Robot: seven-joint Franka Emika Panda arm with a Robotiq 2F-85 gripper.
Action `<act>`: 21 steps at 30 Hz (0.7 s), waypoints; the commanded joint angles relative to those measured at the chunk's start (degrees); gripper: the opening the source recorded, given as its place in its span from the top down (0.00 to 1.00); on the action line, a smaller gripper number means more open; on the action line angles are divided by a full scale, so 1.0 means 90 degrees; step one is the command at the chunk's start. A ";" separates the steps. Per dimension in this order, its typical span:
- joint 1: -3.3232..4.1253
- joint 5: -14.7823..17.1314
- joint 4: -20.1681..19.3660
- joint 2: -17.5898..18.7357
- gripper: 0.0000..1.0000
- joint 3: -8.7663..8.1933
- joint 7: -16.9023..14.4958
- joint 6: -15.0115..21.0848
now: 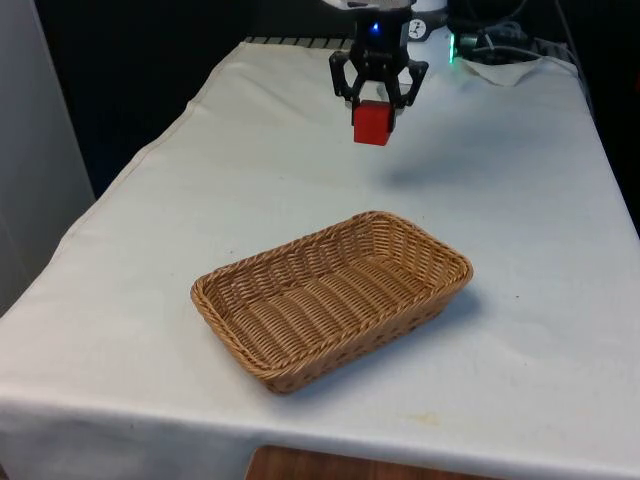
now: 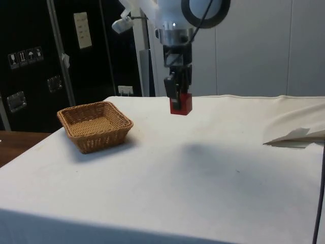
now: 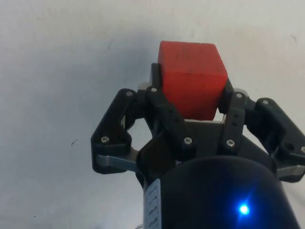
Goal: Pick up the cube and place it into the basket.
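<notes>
Mid-table: basket (image 1: 250, 290) sits empty, well apart from arm | gripper (image 1: 377, 108) clamped on red cube (image 1: 372, 124), held clear above cloth | step: carry | next: traverse over basket, lower, release

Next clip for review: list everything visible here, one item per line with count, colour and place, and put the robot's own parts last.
Red cube: one, red, held in the air above the cloth, beyond the basket and not yet over it.
Woven wicker basket: one, light brown, rectangular, empty, on the cloth nearer the front camera.
White tablecloth: one, white, covering the table; rumpled at the far corner on the front view's right.
Dark cabinets: black, behind the table in the side view.
White robot arm: one, white, reaching down over the table.
Black two-finger gripper: one, black, fingers closed on the cube.
</notes>
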 commanded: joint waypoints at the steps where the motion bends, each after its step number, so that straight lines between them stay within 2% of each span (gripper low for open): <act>1: 0.0019 0.0185 0.0095 -0.0025 1.00 0.0025 -0.0121 -0.0153; 6: 0.0013 0.0306 0.0452 0.0000 1.00 0.0051 -0.0210 -0.0477; 7: 0.0000 0.0166 0.0401 0.0000 1.00 0.0032 -0.0115 -0.0395; 8: 0.0013 0.0318 0.0509 0.0006 1.00 0.0057 -0.0216 -0.0522; 16: 0.0013 0.0471 0.1070 0.0095 1.00 0.0076 -0.0312 -0.0968; 17: 0.0006 0.0357 0.1031 0.0089 1.00 0.0057 -0.0242 -0.0898; 18: 0.0013 0.0490 0.1133 0.0102 1.00 0.0076 -0.0325 -0.1019; 21: 0.0013 0.0554 0.1401 0.0159 1.00 0.0083 -0.0363 -0.1222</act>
